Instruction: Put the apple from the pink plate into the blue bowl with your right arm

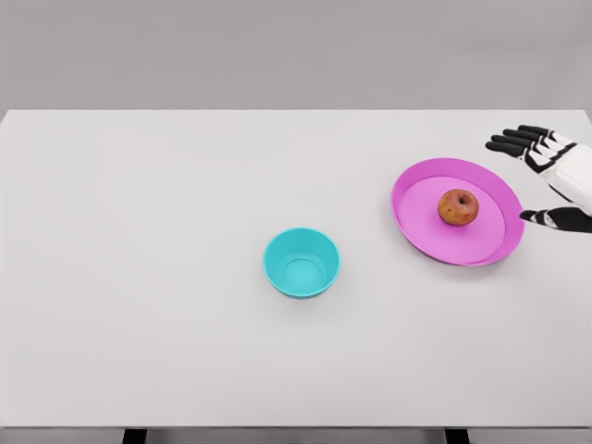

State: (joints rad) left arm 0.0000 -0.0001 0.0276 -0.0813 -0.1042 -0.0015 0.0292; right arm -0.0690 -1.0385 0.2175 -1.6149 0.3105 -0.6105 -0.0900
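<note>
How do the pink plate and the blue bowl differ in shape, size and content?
The pink plate is wide and shallow; the blue bowl is narrower and deeper. The pink plate holds the apple, while the blue bowl holds nothing. The pink plate lies at the table's right side, close to the open right hand; the blue bowl stands near the middle. Both are round and rest on the table.

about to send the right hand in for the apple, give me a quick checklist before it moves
1. Apple on pink plate: ok.
2. Right hand open, holding nothing: ok.
3. Hand beside the plate's right rim, not touching the apple: ok.
4. Blue bowl upright and empty: ok.
5. Table between plate and bowl free of obstacles: ok.
6. Left arm's position: cannot tell, out of view.
</note>
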